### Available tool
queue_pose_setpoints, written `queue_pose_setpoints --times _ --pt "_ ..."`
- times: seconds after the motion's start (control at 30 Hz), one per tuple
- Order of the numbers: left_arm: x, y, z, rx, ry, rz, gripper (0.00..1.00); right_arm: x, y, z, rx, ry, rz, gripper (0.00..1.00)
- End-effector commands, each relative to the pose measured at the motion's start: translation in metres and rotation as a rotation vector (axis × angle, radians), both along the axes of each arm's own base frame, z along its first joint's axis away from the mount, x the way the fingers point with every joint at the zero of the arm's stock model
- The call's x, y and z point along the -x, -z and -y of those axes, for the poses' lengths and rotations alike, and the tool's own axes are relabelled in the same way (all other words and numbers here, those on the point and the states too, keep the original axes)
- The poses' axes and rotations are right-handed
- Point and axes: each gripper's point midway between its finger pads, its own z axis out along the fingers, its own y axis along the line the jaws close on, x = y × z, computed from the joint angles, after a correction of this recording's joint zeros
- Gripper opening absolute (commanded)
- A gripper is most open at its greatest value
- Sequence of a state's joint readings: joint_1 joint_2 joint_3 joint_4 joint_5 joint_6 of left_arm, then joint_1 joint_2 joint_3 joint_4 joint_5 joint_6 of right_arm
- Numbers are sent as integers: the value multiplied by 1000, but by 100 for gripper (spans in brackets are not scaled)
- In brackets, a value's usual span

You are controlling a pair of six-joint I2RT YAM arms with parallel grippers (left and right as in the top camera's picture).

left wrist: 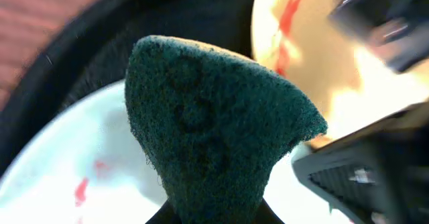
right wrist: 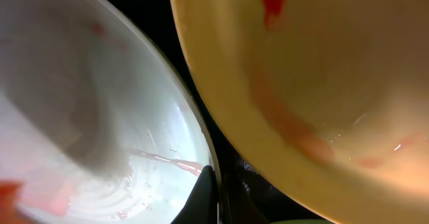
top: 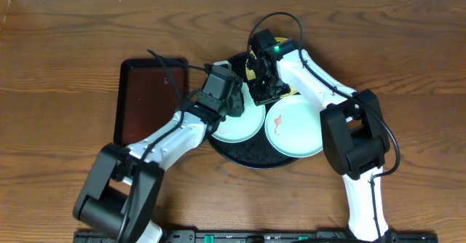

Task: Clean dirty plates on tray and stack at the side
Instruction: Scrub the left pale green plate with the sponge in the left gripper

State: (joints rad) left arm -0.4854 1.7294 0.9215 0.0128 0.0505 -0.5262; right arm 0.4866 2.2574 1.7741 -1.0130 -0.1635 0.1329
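Nearest, on the table (top: 58, 68), the near rim of the tray (top: 247, 158), round and black. Inside it, side by side, two mint plates: left plate (top: 234, 129) and right plate (top: 295, 130), the right one marked with a small red smear near its middle, the left one smeared red too in the left wrist view. Over the far edge of the left plate, left fingers (top: 233, 103), clenched on a green sponge (left wrist: 214, 123), folded to a blunt wedge and poised above the pale plate surface; cannot tell whether touching. Just beyond and to the right, right fingers (top: 263, 89), down over the far part of the tray; only one dark fingertip visible in the right wrist view, but clenched. Under and behind those fingers, yellow plate (top: 289, 92), mostly hidden from overhead, streaked red-orange near its rim and filmed with a pinkish wash in the close views, close beside the left plate's rim with a strip of black tray between. Off to the left of the tray, also on the table, brown tray (top: 145, 97), rectangular, just beside the left arm.
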Motion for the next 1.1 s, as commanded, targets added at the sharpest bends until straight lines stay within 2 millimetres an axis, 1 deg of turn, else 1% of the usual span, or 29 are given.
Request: queue_pose_setpoints --times 0.0,0.03,0.07,0.13,0.2,0.23,0.3,0.37,0.53,0.6,0.63,0.67,0.77,0.9,0.97,1.07 --pt "0 15 1 22 -31 -52 8 -1 -20 -15 -48 -19 29 1" --pt "2 19 1 24 -42 -67 8 -1 -20 -14 -46 -19 27 1" --pt "3 21 0 25 -49 -77 14 -1 -20 -14 -46 -19 26 1" --pt "5 24 -1 22 -54 -90 37 -1 -20 -14 -46 -19 26 1" --pt "4 22 -1 19 -48 -85 54 -1 -20 -14 -46 -19 26 1" --pt "4 21 0 10 -32 -76 56 -1 -20 -14 -46 -19 26 1" --pt "3 17 0 -14 10 -51 56 -1 -20 -14 -46 -19 26 1" --pt "2 8 1 -30 46 -19 56 0 -20 -14 -45 -19 25 1" --pt "-1 -25 0 -28 65 61 56 -1 -20 -14 -46 -19 27 1" --pt "-2 -31 0 -21 66 75 56 -1 -20 -14 -46 -19 27 1" --pt "-1 -32 0 -21 66 75 56 -1 -20 -14 -46 -19 28 1" --pt "-1 -31 0 -20 67 74 55 -1 -20 -14 -46 -19 27 1" --pt "3 -22 0 -31 69 41 50 -2 -20 -15 -48 -19 31 1" --pt "8 -2 -3 -51 65 -13 45 -2 -20 -15 -50 -19 34 1" --pt "10 8 -3 -59 69 -39 41 -2 -20 -15 -50 -19 33 1" --pt "14 19 1 -45 85 -74 40 -2 -20 -15 -49 -19 33 1"
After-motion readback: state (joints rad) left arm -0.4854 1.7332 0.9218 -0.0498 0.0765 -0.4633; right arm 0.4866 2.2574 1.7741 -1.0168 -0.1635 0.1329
